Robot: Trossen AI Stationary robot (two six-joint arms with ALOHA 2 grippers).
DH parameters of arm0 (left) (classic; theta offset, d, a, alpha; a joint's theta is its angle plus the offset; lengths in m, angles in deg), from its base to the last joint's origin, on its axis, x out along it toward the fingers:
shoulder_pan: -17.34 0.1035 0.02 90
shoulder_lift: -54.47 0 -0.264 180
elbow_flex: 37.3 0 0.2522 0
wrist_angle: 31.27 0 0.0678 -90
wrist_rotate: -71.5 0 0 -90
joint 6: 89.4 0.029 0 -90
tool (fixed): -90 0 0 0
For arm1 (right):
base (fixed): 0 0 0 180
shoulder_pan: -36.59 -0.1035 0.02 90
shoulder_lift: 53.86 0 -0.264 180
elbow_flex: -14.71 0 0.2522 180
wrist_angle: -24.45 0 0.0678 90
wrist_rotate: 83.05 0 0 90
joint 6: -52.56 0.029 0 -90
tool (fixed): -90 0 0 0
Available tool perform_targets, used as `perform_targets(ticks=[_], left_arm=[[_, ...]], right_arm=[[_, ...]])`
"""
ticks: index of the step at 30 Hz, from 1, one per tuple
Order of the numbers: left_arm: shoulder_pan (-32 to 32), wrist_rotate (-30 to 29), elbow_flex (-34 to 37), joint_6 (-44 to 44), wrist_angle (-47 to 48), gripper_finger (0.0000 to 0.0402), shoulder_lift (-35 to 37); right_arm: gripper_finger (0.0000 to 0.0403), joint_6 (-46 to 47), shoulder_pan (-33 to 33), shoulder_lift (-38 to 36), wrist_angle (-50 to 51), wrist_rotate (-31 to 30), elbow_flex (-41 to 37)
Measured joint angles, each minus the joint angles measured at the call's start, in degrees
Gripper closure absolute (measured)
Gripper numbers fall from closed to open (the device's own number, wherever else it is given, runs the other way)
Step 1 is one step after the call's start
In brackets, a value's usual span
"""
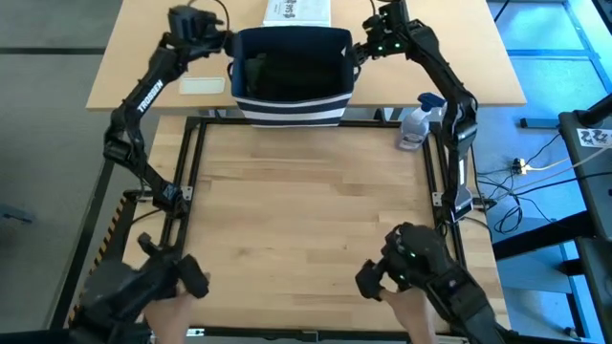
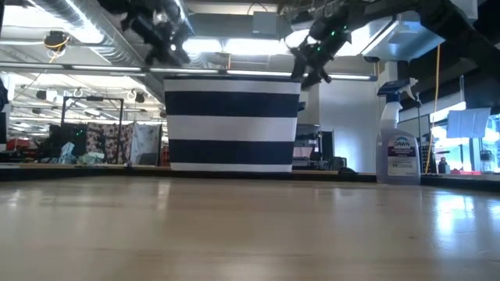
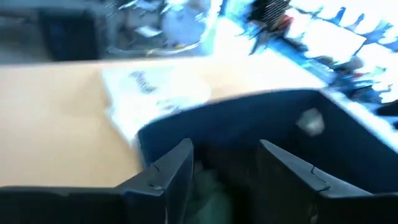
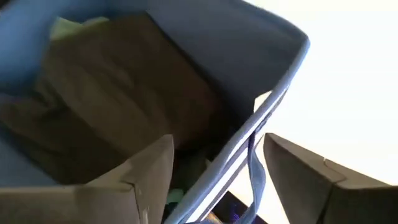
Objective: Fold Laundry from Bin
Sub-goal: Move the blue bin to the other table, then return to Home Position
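Observation:
The bin [image 1: 292, 81], dark navy with white stripes low on its walls, stands at the table's far edge, its striped front [image 2: 233, 125] in the upper middle of the low view. Dark laundry [image 1: 285, 76] lies inside it. In the right wrist view this is a crumpled dark garment [image 4: 118, 93] with a pale green piece [image 4: 74, 26] behind. My left gripper [image 1: 228, 43] hangs open above the bin's far left corner, looking in at the cloth [image 3: 211, 186]. My right gripper [image 1: 358, 53] is open at the bin's right rim, with a finger on either side of the wall and its handle strap [image 4: 255, 174].
A spray bottle [image 1: 416, 124] stands right of the bin. A white printed box [image 1: 296, 11] sits behind the bin and a flat white item [image 1: 203, 84] to its left. A person's hands [image 1: 411, 308] grip dark control handles [image 1: 172, 282] at the near edge. Bare wood [image 1: 306, 210] spreads between.

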Motion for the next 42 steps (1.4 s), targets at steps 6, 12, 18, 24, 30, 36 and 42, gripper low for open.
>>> perform_targets(ticks=[6,12,18,24,30,36,42], left_arm=[[-4.4,4.6,-11.4,3.6,5.1,0.0271,3.1],[-18.2,-2.0,-12.4,13.8,15.9,0.0391,11.6],[-36.6,-18.8,-10.5,16.8,24.2,0.04,22.8],[-55.2,-29.2,0.4,12.0,22.5,0.0401,34.6],[-69.4,-36.4,15.6,11.4,14.8,0.0401,42.8],[-75.5,-31.2,25.6,9.6,6.2,0.0401,48.6],[-78.3,-17.3,30.2,11.4,8.1,0.0401,50.8]], right_arm=[[0.0215,-1.6,-0.2,-7.4,0.1,-2.0,0.0],[0.0387,-7.6,-5.3,-18.1,3.9,-1.8,0.0],[0.038,-8.5,-16.7,-27.2,6.8,-9.1,-1.3],[0.0396,-6.3,-26.0,-38.1,2.3,-12.1,-15.8],[0.0398,1.8,-34.1,-55.7,-21.4,-15.2,-48.6],[0.0395,9.8,-41.3,-73.4,-44.4,-21.8,-79.7],[0.0394,13.3,-45.1,-84.9,-58.5,-24.1,-99.1]])
